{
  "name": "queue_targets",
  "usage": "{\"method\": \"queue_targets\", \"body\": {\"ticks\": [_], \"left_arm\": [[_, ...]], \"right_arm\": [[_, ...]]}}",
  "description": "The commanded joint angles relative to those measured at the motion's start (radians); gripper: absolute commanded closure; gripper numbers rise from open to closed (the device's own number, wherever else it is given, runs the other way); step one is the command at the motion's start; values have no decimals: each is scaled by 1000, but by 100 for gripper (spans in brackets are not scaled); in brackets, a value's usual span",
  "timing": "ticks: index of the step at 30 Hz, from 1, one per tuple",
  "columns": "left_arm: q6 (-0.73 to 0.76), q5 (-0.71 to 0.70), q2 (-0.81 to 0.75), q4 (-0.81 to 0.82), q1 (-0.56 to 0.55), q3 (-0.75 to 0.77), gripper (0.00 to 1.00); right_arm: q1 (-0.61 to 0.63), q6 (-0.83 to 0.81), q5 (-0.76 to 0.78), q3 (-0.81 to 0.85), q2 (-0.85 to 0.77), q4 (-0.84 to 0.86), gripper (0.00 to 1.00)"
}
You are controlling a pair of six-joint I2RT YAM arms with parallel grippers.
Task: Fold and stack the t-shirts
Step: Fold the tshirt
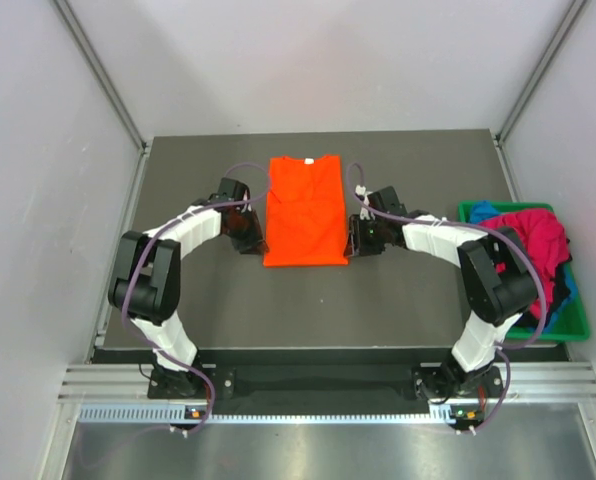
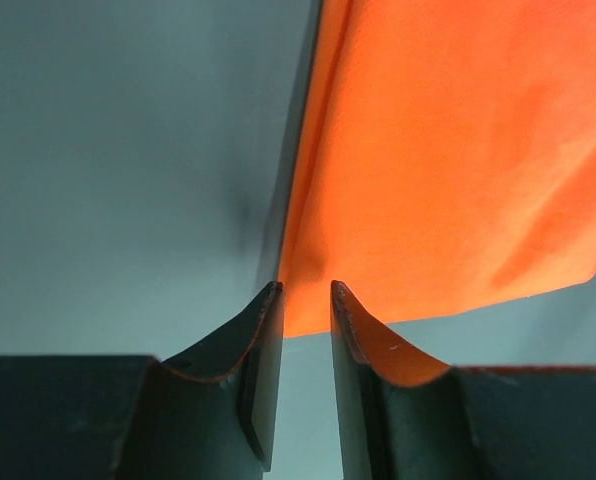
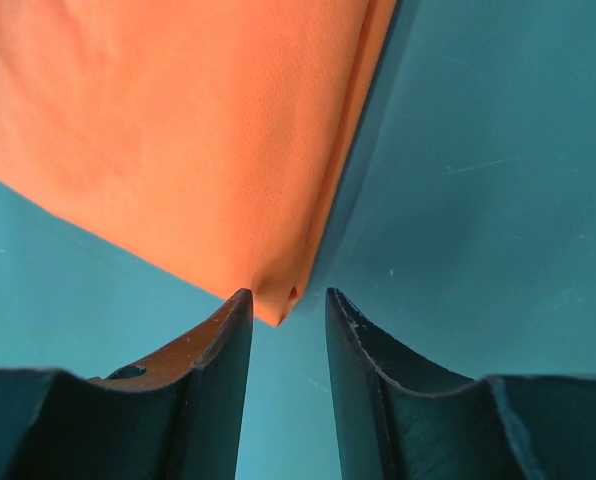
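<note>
The orange shirt [image 1: 304, 210] lies flat at the middle of the worktop [image 1: 308, 310], its two near corners right at the tips of the left end effector [image 2: 306, 290] and right end effector [image 3: 288, 295], both slightly parted and grasping nothing.

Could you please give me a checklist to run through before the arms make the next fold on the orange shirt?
1. Orange shirt lying flat on the table: ok.
2. Left gripper at its near left corner: ok.
3. Right gripper at its near right corner: ok.
4. Corners gripped: not ok, both grippers open.
5. Grippers low enough to catch cloth: cannot tell.
6. Other shirts in the bin, clear of the fold: ok.
</note>
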Motion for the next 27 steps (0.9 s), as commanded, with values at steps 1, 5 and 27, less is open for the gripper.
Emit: {"method": "queue_targets", "body": {"ticks": [1, 5, 27], "left_arm": [[11, 16, 4, 47, -1, -24, 70], [8, 28, 18, 60, -8, -39, 72], [-44, -82, -66, 90, -50, -161, 100]], "right_arm": [[-6, 19, -48, -26, -24, 100, 64], [-5, 35, -66, -56, -16, 137, 65], [-2, 77, 29, -166, -48, 205, 100]]}}
